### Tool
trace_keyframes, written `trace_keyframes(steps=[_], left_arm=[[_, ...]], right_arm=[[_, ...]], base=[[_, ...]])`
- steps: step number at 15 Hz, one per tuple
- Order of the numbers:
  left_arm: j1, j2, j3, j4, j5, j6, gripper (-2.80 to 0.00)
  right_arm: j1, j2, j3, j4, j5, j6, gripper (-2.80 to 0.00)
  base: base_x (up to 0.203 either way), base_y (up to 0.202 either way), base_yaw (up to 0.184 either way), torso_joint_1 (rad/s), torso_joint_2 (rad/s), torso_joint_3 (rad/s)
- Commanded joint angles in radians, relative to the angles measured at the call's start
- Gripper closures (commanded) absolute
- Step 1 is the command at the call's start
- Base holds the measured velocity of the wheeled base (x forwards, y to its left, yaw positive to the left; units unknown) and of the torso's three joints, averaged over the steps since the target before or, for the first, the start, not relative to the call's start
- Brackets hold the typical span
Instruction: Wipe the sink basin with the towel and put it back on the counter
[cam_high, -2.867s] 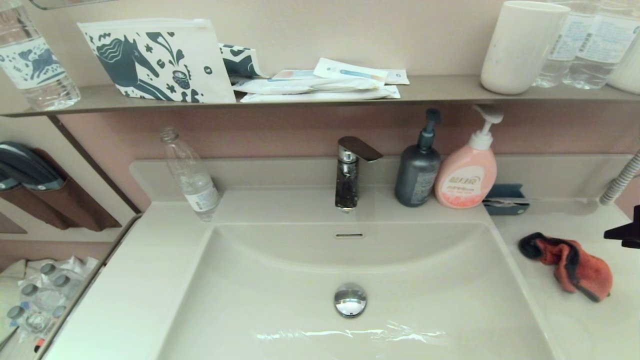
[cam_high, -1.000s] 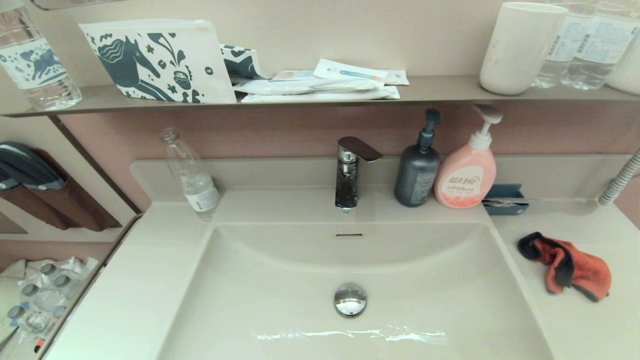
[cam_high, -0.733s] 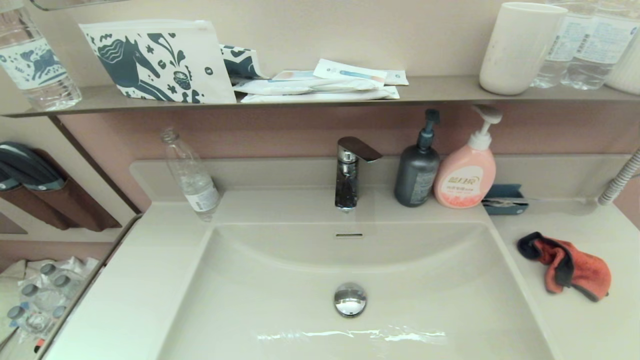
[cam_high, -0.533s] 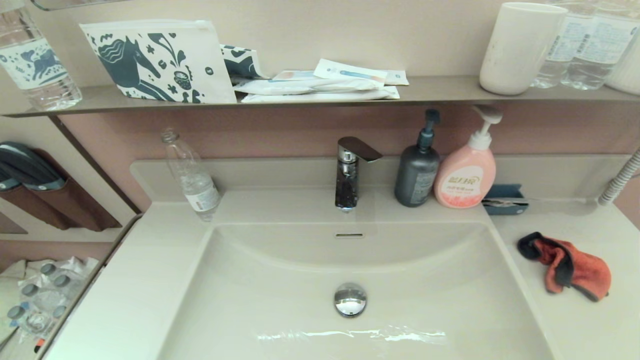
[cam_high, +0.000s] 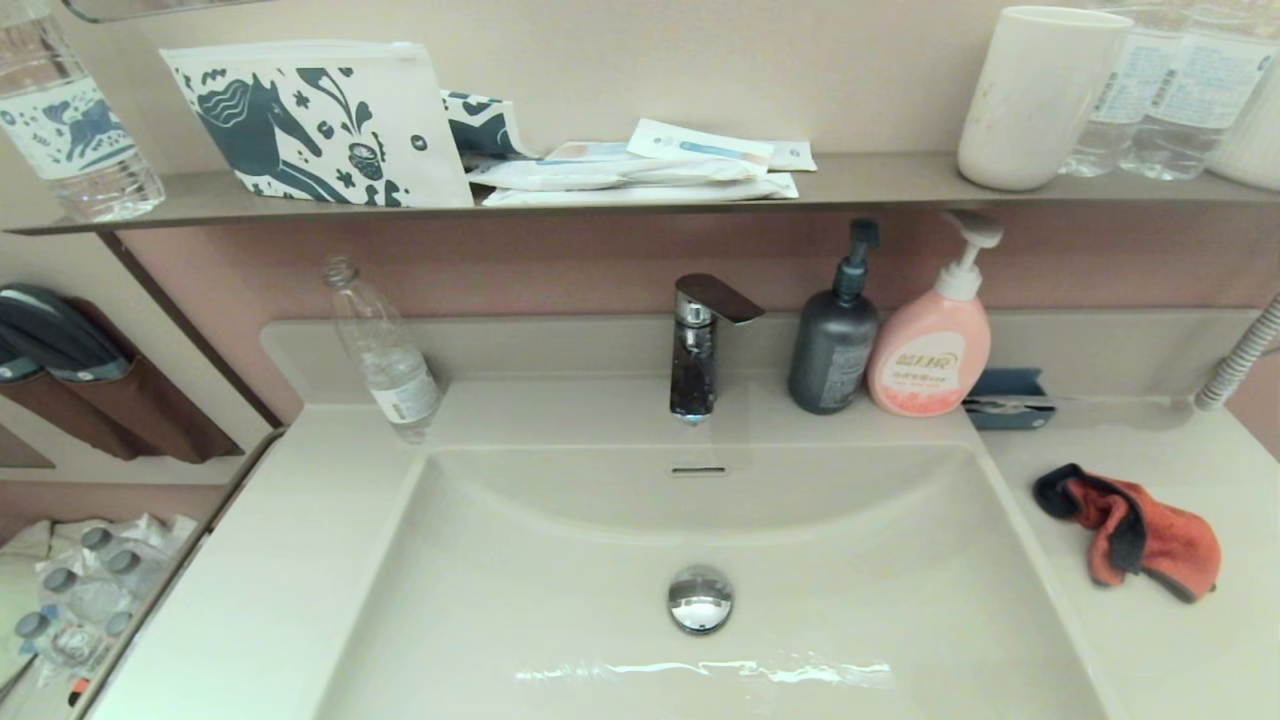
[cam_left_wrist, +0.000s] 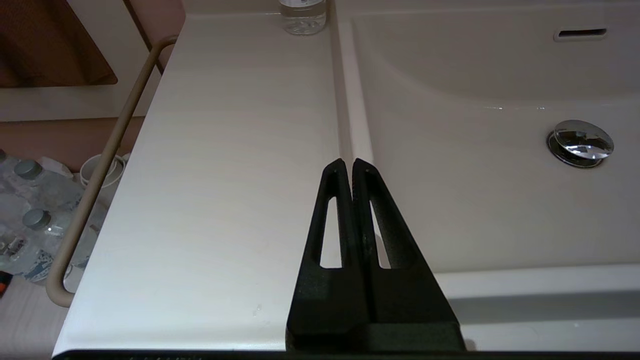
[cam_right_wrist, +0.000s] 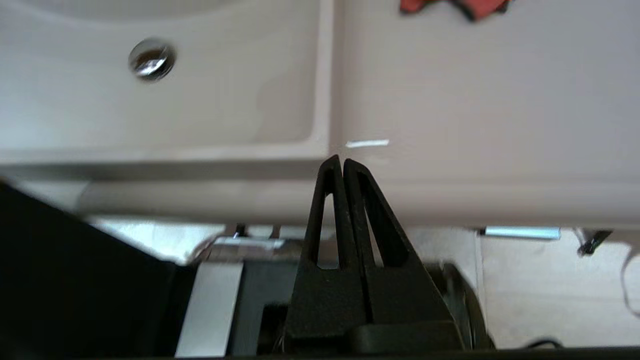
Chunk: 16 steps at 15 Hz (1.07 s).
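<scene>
Head view shows neither arm. Towel (cam_high: 1135, 533) lies crumpled on the counter (cam_high: 1180, 640), right of the basin (cam_high: 560, 560) and near of a pink soap bottle (cam_high: 932, 350) and a grey pump bottle (cam_high: 833, 345). Left gripper (cam_left_wrist: 348, 166) has its fingers pressed together, holding nothing, over the counter at the basin's left rim. Right gripper (cam_right_wrist: 338, 162), fingers likewise together and holding nothing, sits at the counter's near edge, well apart from the towel.

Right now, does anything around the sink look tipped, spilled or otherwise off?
Yes: the clear bottle left of the faucet is capless but stands upright. The towel lies crumpled on the counter, right of the sink basin. No spills visible.
</scene>
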Motion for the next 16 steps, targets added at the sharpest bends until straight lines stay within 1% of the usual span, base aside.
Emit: trace_keyframes(steps=[1, 2, 4, 6, 8, 9, 12, 14, 16], left_arm=[[0.0, 0.0, 0.0, 0.0, 0.0, 0.0, 0.0], [0.0, 0.0, 0.0, 0.0, 0.0, 0.0, 0.0], [0.0, 0.0, 0.0, 0.0, 0.0, 0.0, 0.0], [0.0, 0.0, 0.0, 0.0, 0.0, 0.0, 0.0], [0.0, 0.0, 0.0, 0.0, 0.0, 0.0, 0.0], [0.0, 0.0, 0.0, 0.0, 0.0, 0.0, 0.0], [0.0, 0.0, 0.0, 0.0, 0.0, 0.0, 0.0], [0.0, 0.0, 0.0, 0.0, 0.0, 0.0, 0.0], [0.0, 0.0, 0.0, 0.0, 0.0, 0.0, 0.0]], right_arm=[[0.001, -0.07, 0.177, -0.236, -0.053, 0.001, 0.0], [0.001, -0.078, 0.255, -0.369, -0.088, 0.001, 0.0], [0.0, -0.085, 0.384, -0.576, -0.126, -0.002, 0.0], [0.0, -0.088, 0.511, -0.745, -0.136, -0.014, 0.0], [0.0, -0.088, 0.62, -0.88, -0.141, -0.061, 0.0], [0.0, -0.089, 0.652, -0.922, -0.142, -0.081, 0.0], [0.0, -0.089, 0.715, -0.965, -0.143, -0.129, 0.0], [0.0, -0.089, 0.718, -0.945, -0.141, -0.141, 0.0], [0.0, -0.089, 0.717, -0.937, -0.14, -0.132, 0.0]], base=[[0.0, 0.0, 0.0, 0.0, 0.0, 0.0], [0.0, 0.0, 0.0, 0.0, 0.0, 0.0], [0.0, 0.0, 0.0, 0.0, 0.0, 0.0], [0.0, 0.0, 0.0, 0.0, 0.0, 0.0], [0.0, 0.0, 0.0, 0.0, 0.0, 0.0], [0.0, 0.0, 0.0, 0.0, 0.0, 0.0], [0.0, 0.0, 0.0, 0.0, 0.0, 0.0], [0.0, 0.0, 0.0, 0.0, 0.0, 0.0], [0.0, 0.0, 0.0, 0.0, 0.0, 0.0]])
